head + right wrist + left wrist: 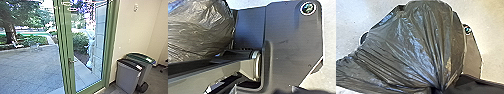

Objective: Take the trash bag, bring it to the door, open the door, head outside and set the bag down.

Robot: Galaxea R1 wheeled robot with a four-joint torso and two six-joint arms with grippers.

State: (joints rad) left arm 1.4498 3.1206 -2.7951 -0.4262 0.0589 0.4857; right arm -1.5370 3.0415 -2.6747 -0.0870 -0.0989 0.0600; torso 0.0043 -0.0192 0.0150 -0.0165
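Note:
The dark trash bag [418,37] is large in the left wrist view, its plastic drawn into tight folds where my left gripper [441,89] is shut on it. Part of the same trash bag [198,30] also appears in the right wrist view, beside the robot's own dark plate. In the head view stands the green-framed glass door [87,50], with a lever handle [71,60] on its left side. Whether the door is ajar cannot be told from here. The state of my right gripper cannot be made out.
Two grey bins [127,75], one with a green lid, stand against the pale wall [135,30] right of the door. Outside lie a paved yard [32,67], hedges and a tree [10,30]. A pale, unclear shape [90,50] shows at the glass.

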